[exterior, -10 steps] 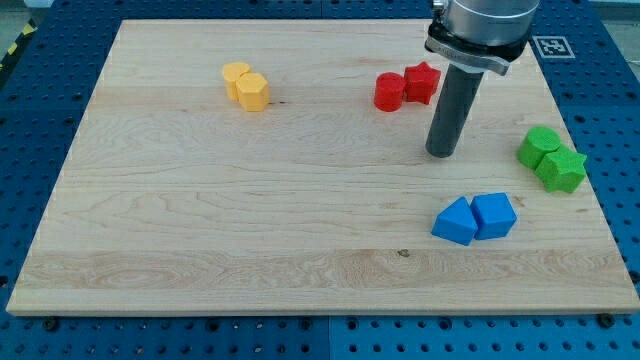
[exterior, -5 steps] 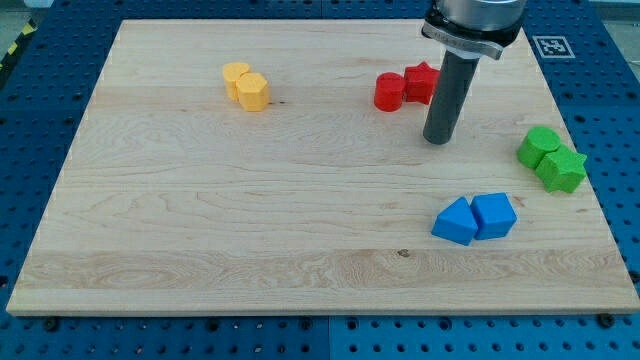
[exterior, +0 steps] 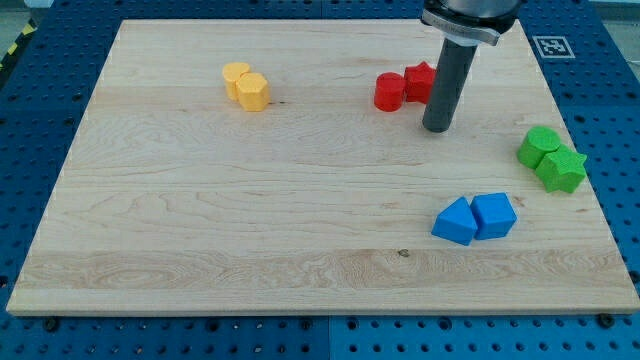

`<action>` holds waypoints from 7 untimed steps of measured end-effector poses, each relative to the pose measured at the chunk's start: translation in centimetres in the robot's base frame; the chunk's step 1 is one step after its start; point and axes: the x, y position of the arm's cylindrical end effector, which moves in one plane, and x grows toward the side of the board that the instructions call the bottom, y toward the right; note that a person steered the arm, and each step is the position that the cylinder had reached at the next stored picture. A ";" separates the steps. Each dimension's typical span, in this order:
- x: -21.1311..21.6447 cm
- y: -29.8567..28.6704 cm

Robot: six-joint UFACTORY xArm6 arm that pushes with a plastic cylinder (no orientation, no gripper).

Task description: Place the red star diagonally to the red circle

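the red star (exterior: 421, 80) sits near the desk's (exterior: 200, 200) top edge, touching the red circle (exterior: 389, 91) on its left side. my tip (exterior: 437, 129) rests just below and right of the star, the rod covering part of it. i carry no gripper. green blocks (exterior: 551, 159) lie at the view's right, blue blocks (exterior: 474, 218) below, yellow blocks (exterior: 246, 86) upper left.

We take this for a robotics lab. We see a pale wooden board (exterior: 250, 200) lying on a blue perforated metal bench (exterior: 600, 60) with a regular grid of holes, a black-and-white fiducial marker (exterior: 549, 45) at the view's top right, and yellow-black hazard tape (exterior: 15, 45) at the top left.
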 end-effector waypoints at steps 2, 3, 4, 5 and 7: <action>-1.4 0.0; -1.8 0.0; -2.2 0.0; -2.3 0.0; -3.6 0.0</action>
